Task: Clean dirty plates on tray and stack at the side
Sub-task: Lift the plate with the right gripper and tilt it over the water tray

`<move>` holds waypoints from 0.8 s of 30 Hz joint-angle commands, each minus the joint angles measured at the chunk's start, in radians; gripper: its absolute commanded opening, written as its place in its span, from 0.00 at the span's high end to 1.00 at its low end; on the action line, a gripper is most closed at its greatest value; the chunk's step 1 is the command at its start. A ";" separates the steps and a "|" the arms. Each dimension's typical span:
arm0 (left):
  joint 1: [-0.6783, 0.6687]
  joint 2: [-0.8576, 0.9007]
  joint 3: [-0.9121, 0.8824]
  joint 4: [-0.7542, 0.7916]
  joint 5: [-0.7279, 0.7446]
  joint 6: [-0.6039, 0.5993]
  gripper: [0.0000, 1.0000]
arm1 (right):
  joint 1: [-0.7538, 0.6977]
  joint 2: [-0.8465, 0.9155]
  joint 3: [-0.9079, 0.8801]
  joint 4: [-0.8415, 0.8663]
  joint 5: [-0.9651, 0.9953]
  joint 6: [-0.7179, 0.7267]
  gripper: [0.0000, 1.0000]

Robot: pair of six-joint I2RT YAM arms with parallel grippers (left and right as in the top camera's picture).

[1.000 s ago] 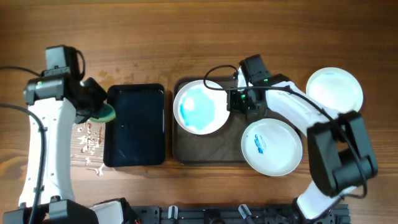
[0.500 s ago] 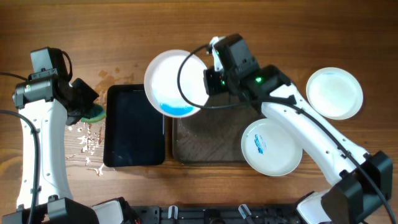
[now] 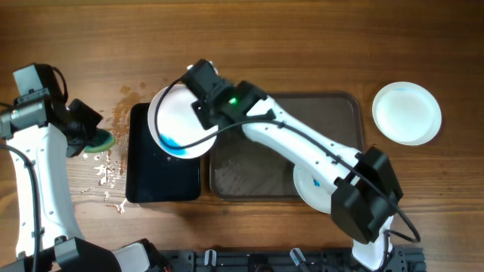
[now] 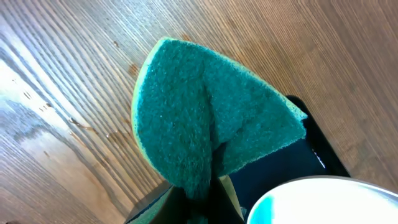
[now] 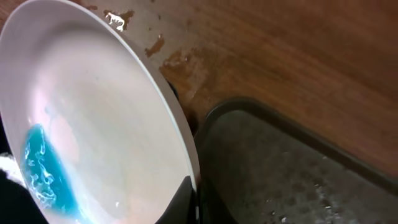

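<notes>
My sponge is a rough, fibrous green scouring pad. The plate I grip is smooth, glossy white under a wet blue film. The table is grained wood, the tray matt, the small black tray glossy.

Right tool holds a dirty plate over the black tray.

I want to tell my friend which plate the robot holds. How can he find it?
Find the black tray left of the big tray. Over its top edge the right gripper holds a tilted white plate. Only this one is lifted.
</notes>
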 commanded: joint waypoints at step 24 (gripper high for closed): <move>0.006 0.005 0.000 0.013 -0.014 0.015 0.96 | 0.376 0.008 0.039 0.504 0.968 -0.671 0.95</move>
